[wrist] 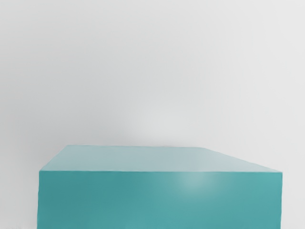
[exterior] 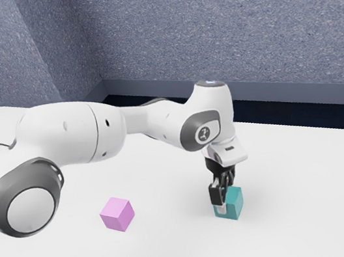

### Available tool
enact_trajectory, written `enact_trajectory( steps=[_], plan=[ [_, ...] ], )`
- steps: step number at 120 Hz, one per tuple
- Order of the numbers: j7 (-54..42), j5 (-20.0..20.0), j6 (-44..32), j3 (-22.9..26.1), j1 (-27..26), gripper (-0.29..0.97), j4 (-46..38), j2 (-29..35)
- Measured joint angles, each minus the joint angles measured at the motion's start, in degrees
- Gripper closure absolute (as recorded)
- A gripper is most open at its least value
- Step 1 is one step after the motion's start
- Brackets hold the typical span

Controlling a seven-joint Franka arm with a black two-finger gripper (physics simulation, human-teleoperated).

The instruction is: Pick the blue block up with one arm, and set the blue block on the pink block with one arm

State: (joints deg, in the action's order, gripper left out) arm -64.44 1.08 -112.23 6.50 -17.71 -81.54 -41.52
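The blue block (exterior: 233,203), teal in colour, rests on the white table (exterior: 305,212) towards the exterior view's right. My gripper (exterior: 220,201) has come straight down onto it and its black hand covers the block's near left corner. In the wrist view the blue block (wrist: 159,191) sits large and close just under my hand, with bare table beyond it. The pink block (exterior: 117,213) stands alone on the table, well off to the exterior view's left of the blue one and apart from my gripper.
My white arm (exterior: 94,138) stretches in from the exterior view's left, above the table and behind the pink block. A grey wall (exterior: 220,21) with a dark base runs along the table's far edge.
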Motion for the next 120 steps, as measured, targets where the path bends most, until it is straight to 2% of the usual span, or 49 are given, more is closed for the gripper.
enact_trajectory(
  steps=[18,58,79,106,120],
  plan=[
    [-0.11,-0.46,-0.17,0.01,0.05,0.40,-0.48,2.25],
    [-0.65,-1.01,1.18,0.03,2.49,0.46,-8.50,15.25],
    [-1.32,-1.14,1.35,0.10,6.88,0.49,-17.37,24.62],
    [-4.11,-1.21,1.65,0.13,14.05,0.51,-22.76,28.61],
    [-5.89,-2.43,1.92,0.12,16.20,0.52,-27.42,33.46]
  ],
)
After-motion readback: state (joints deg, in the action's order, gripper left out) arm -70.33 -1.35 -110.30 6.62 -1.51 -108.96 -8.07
